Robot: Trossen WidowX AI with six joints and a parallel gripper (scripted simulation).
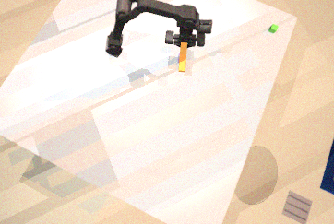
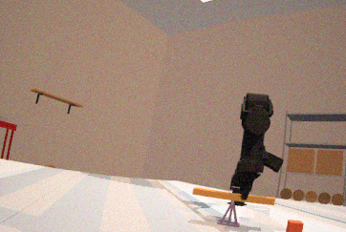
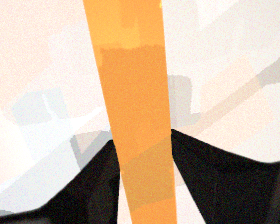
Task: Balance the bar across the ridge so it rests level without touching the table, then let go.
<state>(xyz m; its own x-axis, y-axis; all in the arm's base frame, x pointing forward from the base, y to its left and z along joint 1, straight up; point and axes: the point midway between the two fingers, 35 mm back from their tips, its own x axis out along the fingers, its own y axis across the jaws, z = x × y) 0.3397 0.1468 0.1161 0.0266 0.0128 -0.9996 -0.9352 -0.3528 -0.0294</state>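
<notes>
The orange bar (image 1: 183,61) (image 2: 210,193) (image 3: 133,90) is held off the table, nearly level, with a slight slope down to the right in the exterior view. My gripper (image 1: 184,43) (image 2: 237,200) (image 3: 142,140) is shut on the bar, one finger on each long side. The ridge, a small purple stand (image 2: 229,216), is on the table under the bar, close to the gripped part. Its top is at or just below the bar's underside; I cannot tell whether they touch. The ridge is mostly hidden under the bar in the top view.
A small green cube (image 1: 273,29) lies near the table's far right corner. A red-orange block (image 2: 294,225) is at the front right in the exterior view. Shelving (image 2: 315,146) stands behind the table. Patchy light and shadows cross the table top (image 1: 175,158).
</notes>
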